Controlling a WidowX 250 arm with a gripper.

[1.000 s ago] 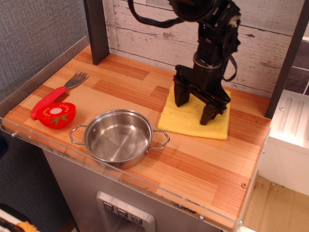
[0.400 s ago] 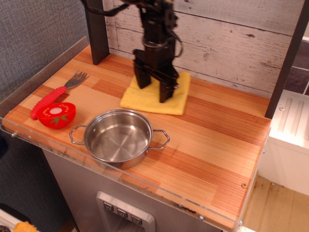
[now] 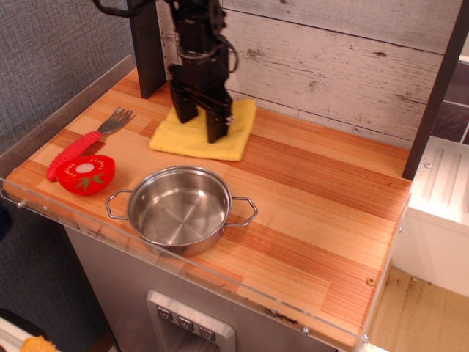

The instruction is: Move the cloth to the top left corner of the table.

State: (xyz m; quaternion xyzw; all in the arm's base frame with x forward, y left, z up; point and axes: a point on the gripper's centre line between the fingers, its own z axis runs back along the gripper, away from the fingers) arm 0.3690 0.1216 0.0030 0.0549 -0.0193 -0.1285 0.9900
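Note:
The yellow cloth [image 3: 236, 122] lies flat on the wooden table [image 3: 315, 198], at the back left of middle, near the dark post. My black gripper [image 3: 199, 125] stands upright over the cloth's middle. Its two fingers [image 3: 215, 129] are spread apart, with the tips down on the cloth. No fold of cloth shows between them. The arm rises behind it against the plank wall.
A steel pot [image 3: 180, 208] stands near the front edge, just in front of the cloth. A red-handled fork [image 3: 88, 141] and a red tomato slice toy [image 3: 86, 174] lie at the left. A dark post [image 3: 148, 45] stands in the back left corner, a grey rim [image 3: 58, 110] along the left side.
The gripper has moved from the right back of the table to the left along the wall. The cloth has slid with it under the fingertips. The pot, fork and tomato have not moved.

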